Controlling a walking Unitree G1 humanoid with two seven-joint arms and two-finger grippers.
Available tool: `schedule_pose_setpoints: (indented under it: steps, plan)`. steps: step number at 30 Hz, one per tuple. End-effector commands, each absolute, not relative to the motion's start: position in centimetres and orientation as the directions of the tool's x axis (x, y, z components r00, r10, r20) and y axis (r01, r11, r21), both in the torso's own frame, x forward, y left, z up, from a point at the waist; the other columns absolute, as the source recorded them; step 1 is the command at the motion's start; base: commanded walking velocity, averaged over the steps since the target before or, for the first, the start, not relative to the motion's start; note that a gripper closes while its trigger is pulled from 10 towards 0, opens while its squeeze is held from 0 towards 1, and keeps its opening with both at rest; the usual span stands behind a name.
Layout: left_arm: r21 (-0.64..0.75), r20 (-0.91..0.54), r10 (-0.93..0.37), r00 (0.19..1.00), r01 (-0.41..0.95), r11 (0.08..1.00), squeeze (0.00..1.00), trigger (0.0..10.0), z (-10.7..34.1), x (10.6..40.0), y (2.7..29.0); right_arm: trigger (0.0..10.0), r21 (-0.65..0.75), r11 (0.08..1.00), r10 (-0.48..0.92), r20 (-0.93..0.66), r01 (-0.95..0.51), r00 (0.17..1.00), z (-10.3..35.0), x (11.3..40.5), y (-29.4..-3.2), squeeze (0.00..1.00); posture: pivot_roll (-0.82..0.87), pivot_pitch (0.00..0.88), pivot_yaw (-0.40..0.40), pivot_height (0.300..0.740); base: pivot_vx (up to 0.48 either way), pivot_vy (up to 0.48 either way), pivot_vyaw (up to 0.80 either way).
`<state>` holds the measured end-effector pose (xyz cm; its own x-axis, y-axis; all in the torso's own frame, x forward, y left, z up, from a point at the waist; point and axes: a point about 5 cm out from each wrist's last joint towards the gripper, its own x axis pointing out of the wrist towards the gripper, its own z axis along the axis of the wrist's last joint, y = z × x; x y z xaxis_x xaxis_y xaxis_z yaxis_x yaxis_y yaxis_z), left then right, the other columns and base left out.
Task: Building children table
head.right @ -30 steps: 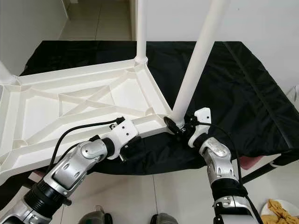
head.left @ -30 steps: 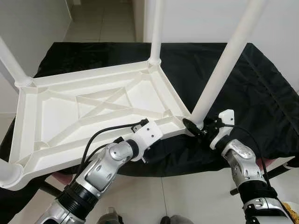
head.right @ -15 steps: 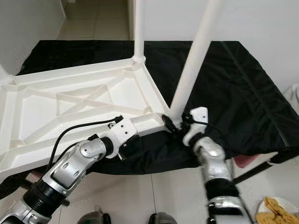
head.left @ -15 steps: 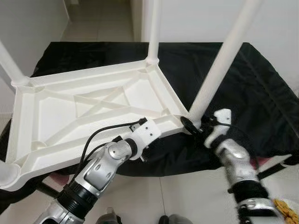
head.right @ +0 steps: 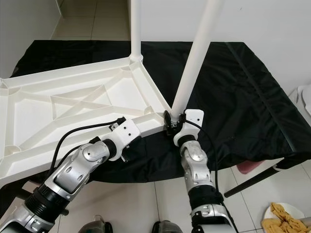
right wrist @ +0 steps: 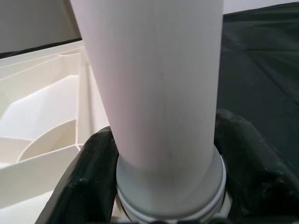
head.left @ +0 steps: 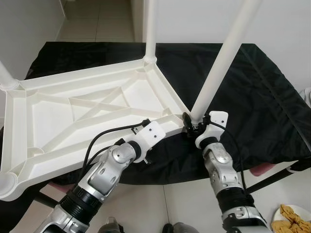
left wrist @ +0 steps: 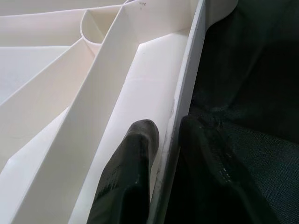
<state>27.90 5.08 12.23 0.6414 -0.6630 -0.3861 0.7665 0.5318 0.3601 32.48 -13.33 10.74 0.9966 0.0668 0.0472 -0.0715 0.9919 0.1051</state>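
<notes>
Tabletop [head.left: 73, 116], white plastic and turned underside up, is seen from the left eye view lying on a black cloth [head.left: 262, 97], with its ribbed bracing exposed and white legs rising from the corners. Beside the right gripper [head.left: 190, 127] the near-right leg [head.left: 221, 63] is seated in its corner socket, and the black fingers are closed around the base of that leg, just above the socket. The left gripper [head.left: 146, 145] is set at the near rim of the tabletop, a little to the left of that corner, with a black cable looping back from its white wrist housing. From the right eye view the same arrangement is shown: the right gripper [head.right: 171, 127] is clamped at the foot of the leg [head.right: 197, 53], and a far leg [head.right: 134, 26] stands beyond it at the next corner (its top is cut off by the frame). In the left wrist view the rim wall [left wrist: 182, 93] of the tabletop is pinched between the two fingers [left wrist: 135, 158], one inside the tray-like underside and one outside over the cloth. In the right wrist view the leg [right wrist: 154, 84] is gripped on both sides by the fingers [right wrist: 88, 182], directly above a grey collar [right wrist: 173, 196] at its base.
</notes>
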Motion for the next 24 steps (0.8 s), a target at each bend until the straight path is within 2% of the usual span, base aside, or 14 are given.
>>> schedule_pose_setpoints:
  steps: [1, 9, 10, 12, 13, 15, 22, 23, 24]
  plan:
    - [0.369, -0.391, -0.692, 0.607, 0.792, 0.486, 0.0, 10.0, 12.1, 27.5, 4.1, 0.0, 0.142, 0.989, -0.028, -0.088, 0.041, 0.996, 8.7, 32.2, -13.3, 0.0, 0.06, 0.037, -0.034, 0.74, 0.0, 0.0, 0.0]
    - [0.372, -0.389, -0.696, 0.603, 0.794, 0.481, 0.0, 10.0, 12.1, 27.5, 3.8, 0.0, 0.097, 0.993, -0.053, -0.117, 0.065, 0.992, 8.5, 32.0, -12.1, 0.0, 0.06, 0.027, -0.041, 0.74, 0.0, 0.0, 0.0]
    - [0.373, -0.388, -0.696, 0.604, 0.793, 0.481, 0.0, 10.0, 12.1, 27.5, 3.8, 10.0, 0.097, 0.993, -0.055, -0.12, 0.066, 0.991, 8.4, 32.0, -12.4, 0.0, 0.06, 0.024, -0.043, 0.74, 0.0, 0.0, 0.0]
    - [0.374, -0.387, -0.697, 0.604, 0.793, 0.481, 0.0, 10.0, 12.1, 27.5, 3.8, 10.0, 0.102, 0.993, -0.048, -0.12, 0.06, 0.992, 8.4, 32.0, -12.7, 0.0, 0.06, 0.022, -0.042, 0.74, 0.0, 0.0, 0.0]
    - [0.374, -0.386, -0.697, 0.604, 0.793, 0.481, 0.0, 10.0, 12.1, 27.5, 3.8, 10.0, 0.104, 0.993, -0.038, -0.115, 0.05, 0.993, 8.4, 31.9, -13.0, 1.0, 0.06, 0.021, -0.042, 0.74, 0.0, 0.0, 0.0]
    - [0.374, -0.387, -0.698, 0.602, 0.794, 0.479, 0.0, 10.0, 12.0, 27.5, 3.7, 10.0, 0.118, 0.993, 0.017, -0.084, -0.007, 0.996, 8.6, 31.9, -13.3, 1.0, 0.06, 0.021, -0.042, 0.74, 0.0, 0.0, 0.0]
    - [0.374, -0.387, -0.701, 0.599, 0.797, 0.475, 0.0, 10.0, 12.1, 27.4, 3.7, 10.0, 0.106, 0.992, 0.073, -0.026, -0.07, 0.997, 9.5, 32.0, -14.6, 1.0, 0.05, 0.018, -0.038, 0.74, 0.0, 0.0, 0.0]
    - [0.374, -0.387, -0.702, 0.598, 0.798, 0.474, 0.0, 10.0, 12.1, 27.4, 3.7, 10.0, 0.112, 0.988, 0.112, -0.016, -0.11, 0.994, 9.7, 32.1, -15.0, 0.66, 0.06, 0.018, -0.038, 0.74, 0.0, 0.0, 0.0]
    - [0.374, -0.387, -0.702, 0.597, 0.798, 0.472, 0.0, 10.0, 12.1, 27.4, 3.7, 10.0, 0.093, 0.983, 0.16, -0.001, -0.159, 0.987, 9.9, 32.2, -15.5, 0.0, 0.06, 0.018, -0.037, 0.74, 0.0, 0.0, 0.0]
